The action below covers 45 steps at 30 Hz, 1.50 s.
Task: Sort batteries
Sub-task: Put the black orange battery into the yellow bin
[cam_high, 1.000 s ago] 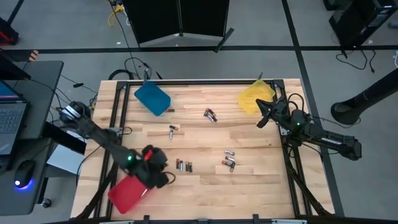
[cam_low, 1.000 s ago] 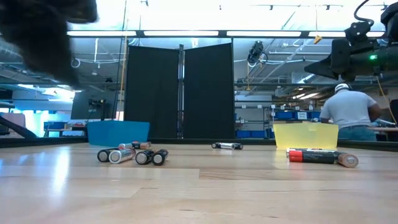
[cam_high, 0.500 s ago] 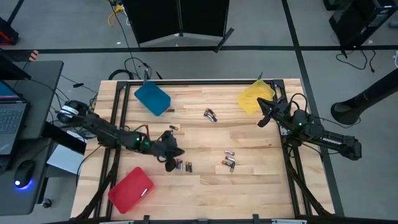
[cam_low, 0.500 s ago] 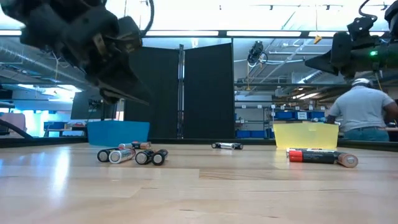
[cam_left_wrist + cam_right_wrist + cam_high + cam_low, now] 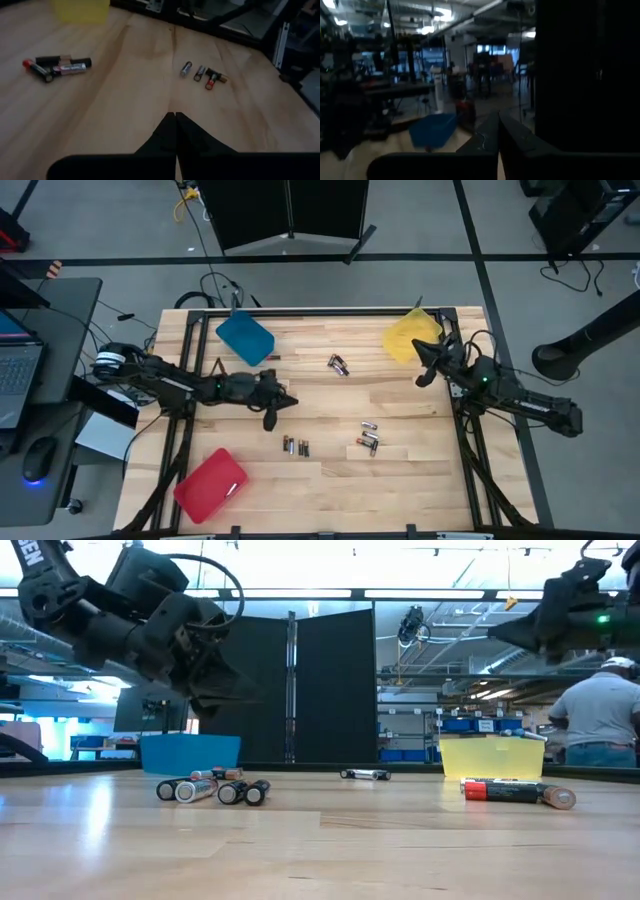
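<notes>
Batteries lie loose on the wooden table in small groups: one (image 5: 338,364) toward the far side, one (image 5: 295,446) near the middle, one (image 5: 368,438) to its right. The low view shows them lying on their sides (image 5: 210,788). My left gripper (image 5: 280,402) hangs shut above the table's middle left, over bare wood, with two battery groups (image 5: 200,74) (image 5: 57,66) ahead of it. My right gripper (image 5: 420,366) is shut too, raised beside the yellow tray (image 5: 410,337) at the far right. Neither holds anything.
A blue tray (image 5: 245,337) sits at the far left, and a red tray (image 5: 210,483) at the near left corner. Bare wood lies between the battery groups. A person (image 5: 600,725) stands in the room beyond the table.
My left gripper has swung from above the red tray at the near left toward the table's middle and far side, staying level and turning so its fingers face across the table. It has stayed shut. The batteries have not moved.
</notes>
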### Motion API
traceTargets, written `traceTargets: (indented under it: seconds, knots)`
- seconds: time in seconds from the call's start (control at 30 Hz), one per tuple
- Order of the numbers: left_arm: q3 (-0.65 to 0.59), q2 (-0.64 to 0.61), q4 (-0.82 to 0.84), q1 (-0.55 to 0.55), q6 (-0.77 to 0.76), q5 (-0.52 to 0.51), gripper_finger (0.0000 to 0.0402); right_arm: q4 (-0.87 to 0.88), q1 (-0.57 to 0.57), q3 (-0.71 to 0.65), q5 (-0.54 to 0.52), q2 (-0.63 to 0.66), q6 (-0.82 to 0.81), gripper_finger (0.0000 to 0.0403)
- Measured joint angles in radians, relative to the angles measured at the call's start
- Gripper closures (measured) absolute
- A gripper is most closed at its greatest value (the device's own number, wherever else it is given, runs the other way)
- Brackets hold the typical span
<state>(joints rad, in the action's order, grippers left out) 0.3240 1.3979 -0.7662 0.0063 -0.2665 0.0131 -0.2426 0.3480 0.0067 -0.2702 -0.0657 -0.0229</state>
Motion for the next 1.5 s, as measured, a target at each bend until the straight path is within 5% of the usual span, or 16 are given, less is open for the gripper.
traceTargets:
  seconds: [0.4,0.93,1.2,1.5]
  knots:
    - [0.009,0.000,0.000,0.002,0.002,-0.028,0.0387,0.041,-0.076,0.069,0.011,-0.266,-0.161,0.0394]
    - [0.009,0.000,0.000,0.002,0.083,-0.090,0.0385,0.174,-0.215,0.441,0.003,-0.774,-0.265,0.0368]
    - [0.009,0.000,0.003,0.001,0.083,-0.090,0.0385,0.414,-0.328,0.671,0.003,-1.009,-0.316,0.0366]
    - [0.009,0.001,0.045,0.001,0.083,-0.090,0.0385,0.765,-0.511,0.864,0.003,-1.228,-0.556,0.0365]
